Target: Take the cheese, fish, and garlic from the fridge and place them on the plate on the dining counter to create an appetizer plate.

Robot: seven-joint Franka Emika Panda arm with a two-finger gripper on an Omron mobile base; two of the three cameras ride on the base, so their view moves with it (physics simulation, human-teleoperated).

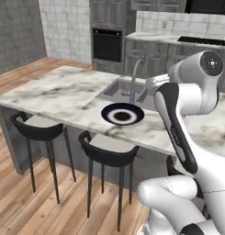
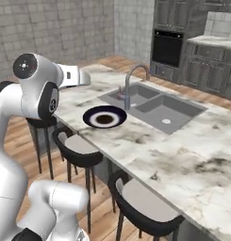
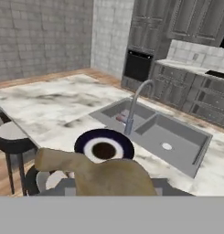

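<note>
veined marble dining counter [image 1: 63, 94], glossy plate [image 1: 122, 114]

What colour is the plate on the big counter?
The plate is dark navy blue with a pale ring and a dark centre, clearest in the hand view.

Navy plate [image 1: 122, 114] rests on marble dining counter [image 1: 63, 94].

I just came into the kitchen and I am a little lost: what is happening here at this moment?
The robot arm is at the dining counter and seems to hold a tan, bulb-shaped garlic at its hand, with the plate just beyond it. The plate lies on the counter beside the sink. I cannot make out cheese or fish on it.
</note>
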